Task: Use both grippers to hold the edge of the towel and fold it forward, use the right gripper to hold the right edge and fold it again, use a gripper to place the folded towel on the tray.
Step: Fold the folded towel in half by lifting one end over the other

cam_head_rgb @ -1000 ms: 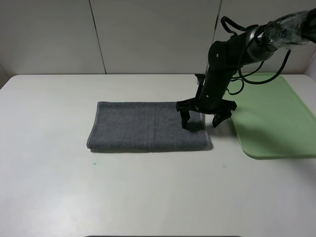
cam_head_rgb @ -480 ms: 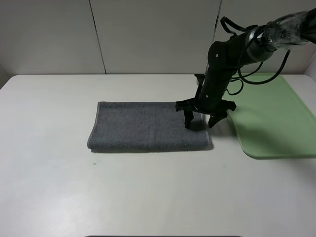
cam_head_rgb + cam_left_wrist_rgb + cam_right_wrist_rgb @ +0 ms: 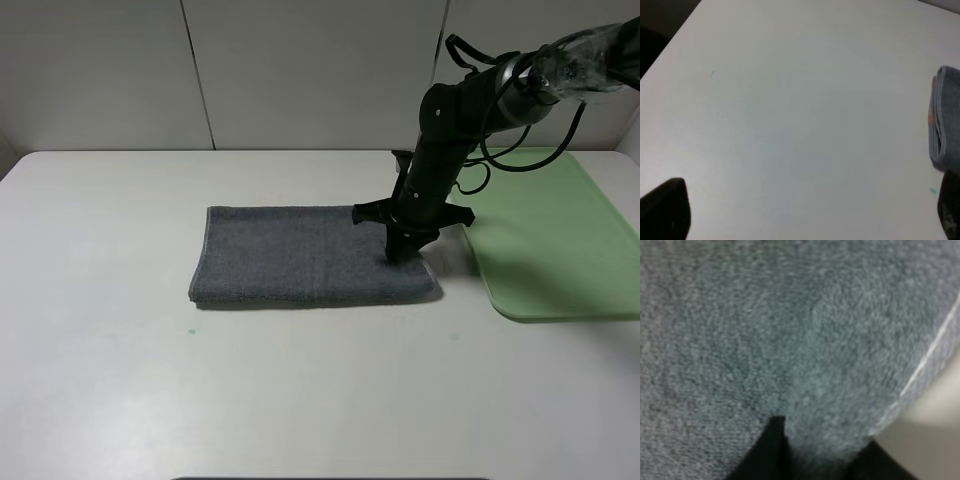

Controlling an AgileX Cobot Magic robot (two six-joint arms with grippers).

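light: bright, even | shadows: soft | right wrist: towel (image 3: pixel 765 330) out of focus

Matte white tabletop (image 3: pixel 300 400) — pale panelled wall (image 3: pixel 310 70) behind, two dark vertical seams, soft even light.

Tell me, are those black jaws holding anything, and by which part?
The right gripper pinches the towel between its jaws, near the towel's right edge. The left gripper, jaws wide open, holds nothing.

Cropped, blurred
Flat light-green plastic tray (image 3: pixel 560 250) overruns the exterior view's right edge; black right gripper (image 3: pixel 822 455) cropped, dark grey terry-cloth towel (image 3: pixel 765 340) blurred, in right wrist view.
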